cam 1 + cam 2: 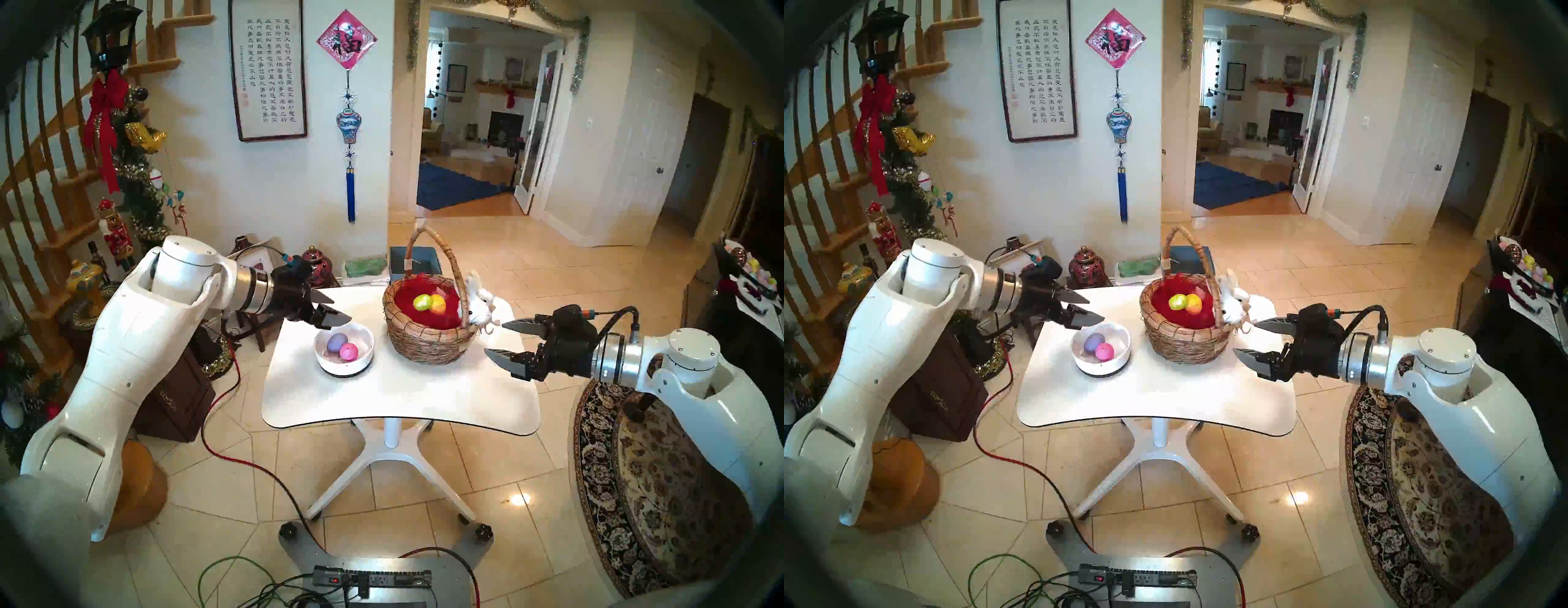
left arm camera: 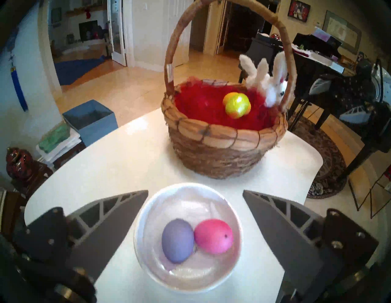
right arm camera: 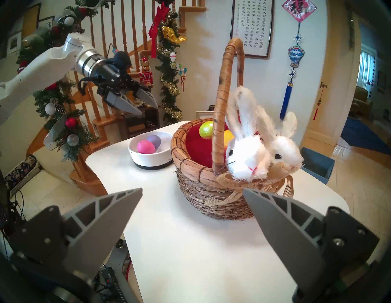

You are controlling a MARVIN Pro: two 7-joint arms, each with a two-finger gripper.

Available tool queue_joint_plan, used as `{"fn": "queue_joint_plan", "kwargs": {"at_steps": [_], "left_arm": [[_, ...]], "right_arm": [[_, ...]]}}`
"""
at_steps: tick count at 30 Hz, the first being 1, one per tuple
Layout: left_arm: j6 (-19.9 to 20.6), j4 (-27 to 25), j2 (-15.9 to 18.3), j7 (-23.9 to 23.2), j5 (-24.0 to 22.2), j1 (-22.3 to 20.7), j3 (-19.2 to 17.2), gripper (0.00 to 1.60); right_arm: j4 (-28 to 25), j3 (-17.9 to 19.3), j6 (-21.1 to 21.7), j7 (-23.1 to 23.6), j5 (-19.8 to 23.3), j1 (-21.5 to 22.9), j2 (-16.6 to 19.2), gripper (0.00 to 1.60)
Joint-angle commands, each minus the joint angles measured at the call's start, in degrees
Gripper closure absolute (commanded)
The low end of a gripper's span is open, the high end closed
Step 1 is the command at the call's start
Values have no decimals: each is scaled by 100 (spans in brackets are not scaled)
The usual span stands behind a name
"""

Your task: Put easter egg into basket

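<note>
Presently catalogued, all places taken from the white bowl point(image 2: 229, 273) on the table point(image 1: 403, 399): one purple egg point(image 2: 177, 240) and one pink egg point(image 2: 213, 236) lay inside it, touching side by side, the purple one with its long axis roughly upright, the pink one's roughly sideways in the left wrist view. Left gripper point(image 2: 195, 191) hung just above the bowl's near rim, fingers spread wide and empty, the eggs lying ahead of and below the tips, so the next reach probably ran forward and down. Basket point(image 1: 428, 344), with two yellowish eggs point(image 1: 429, 303) on red lining, stood just beyond the bowl, on its right. Right gripper point(image 1: 494, 338), also spread and empty, waited past the basket, well apart from the bowl; the left arm was plainly nearer.
</note>
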Motion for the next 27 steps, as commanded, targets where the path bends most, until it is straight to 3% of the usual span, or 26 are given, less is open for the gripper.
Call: {"fn": "queue_joint_plan", "kwargs": {"at_steps": [1, 10, 27], "left_arm": [[-37, -621, 302, 254, -130, 661, -315, 3], [15, -1291, 270, 744, -141, 1323, -636, 5], [564, -1490, -81, 1037, -181, 1201, -341, 11]], "right_arm": [[-8, 52, -12, -8, 6, 13, 12, 0], [-9, 55, -12, -9, 7, 10, 12, 0], [-10, 56, -13, -10, 7, 9, 12, 0]]}}
